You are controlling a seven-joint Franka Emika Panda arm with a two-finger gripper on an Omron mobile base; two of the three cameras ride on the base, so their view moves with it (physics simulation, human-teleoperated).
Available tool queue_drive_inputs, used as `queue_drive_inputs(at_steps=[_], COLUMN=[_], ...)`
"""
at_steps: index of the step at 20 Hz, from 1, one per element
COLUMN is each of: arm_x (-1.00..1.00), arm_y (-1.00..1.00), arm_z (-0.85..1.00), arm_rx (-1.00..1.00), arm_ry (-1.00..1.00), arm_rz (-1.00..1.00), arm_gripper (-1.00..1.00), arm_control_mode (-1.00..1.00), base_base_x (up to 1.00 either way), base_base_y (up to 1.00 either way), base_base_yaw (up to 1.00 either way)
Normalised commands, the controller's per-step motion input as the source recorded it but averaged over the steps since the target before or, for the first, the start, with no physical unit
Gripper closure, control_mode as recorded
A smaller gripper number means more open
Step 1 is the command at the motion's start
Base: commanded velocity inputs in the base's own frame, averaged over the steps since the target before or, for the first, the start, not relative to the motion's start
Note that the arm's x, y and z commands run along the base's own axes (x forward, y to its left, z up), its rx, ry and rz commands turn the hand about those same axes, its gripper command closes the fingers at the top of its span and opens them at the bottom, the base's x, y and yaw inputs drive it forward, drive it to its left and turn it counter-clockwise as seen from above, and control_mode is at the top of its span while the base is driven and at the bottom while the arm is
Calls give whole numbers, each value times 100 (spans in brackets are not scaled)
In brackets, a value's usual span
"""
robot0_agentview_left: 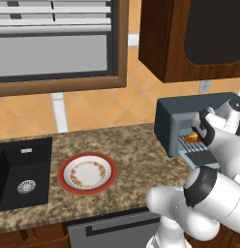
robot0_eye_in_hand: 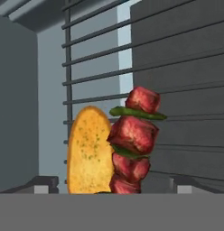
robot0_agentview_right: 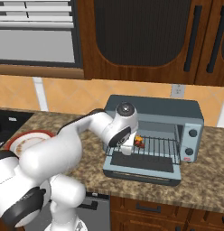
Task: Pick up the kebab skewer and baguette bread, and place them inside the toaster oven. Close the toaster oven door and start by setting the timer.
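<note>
The claw (robot0_agentview_right: 128,151) sits at the mouth of the toaster oven (robot0_agentview_right: 154,135), low over the left part of the wire rack (robot0_agentview_right: 161,146). Whether its fingers are spread or pressed together, I cannot tell: the wrist hides them from both sides, and the hand view shows only two small dark tips (robot0_eye_in_hand: 46,182) low at the edges, wide of the food between them.

Straight ahead of the claw, and very close, lies the kebab skewer (robot0_eye_in_hand: 134,142), red chunks strung with thin green slices. Its long axis runs side to side in the oven, across the line the fingers point. Just beside it, on the hand view's left and touching or nearly so, is the baguette bread (robot0_eye_in_hand: 89,151), lying the same way as the skewer. Both appear to rest on the rack; from the right base view they show as a small red and orange patch (robot0_agentview_right: 139,141) just beyond the wrist.

Further on are the rack bars and the oven's grey inner walls.

The toaster oven door (robot0_agentview_right: 143,169) hangs folded down flat, below and toward the robot from the claw. Judging by this, the food is in, and the next move likely means backing straight out through the oven's open front, then reaching under the door's front edge to swing it up.
</note>
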Motion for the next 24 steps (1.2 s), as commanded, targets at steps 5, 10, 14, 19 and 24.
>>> queue_drive_inputs(at_steps=[5,10,14,19,24], arm_x=[-22,-41,-9,11,6], arm_y=[-13,-19,-5,0,-19], arm_z=[0,0,0,0,-1], arm_rx=[0,0,0,0,0], arm_ry=[1,3,5,3,0], arm_rz=[0,0,0,0,14], arm_gripper=[-100,-100,-100,-100,-100], arm_control_mode=[-100,-100,-100,-100,-100], base_base_x=[0,0,0,0,0], base_base_y=[0,0,0,0,0], base_base_yaw=[0,0,0,0,0])
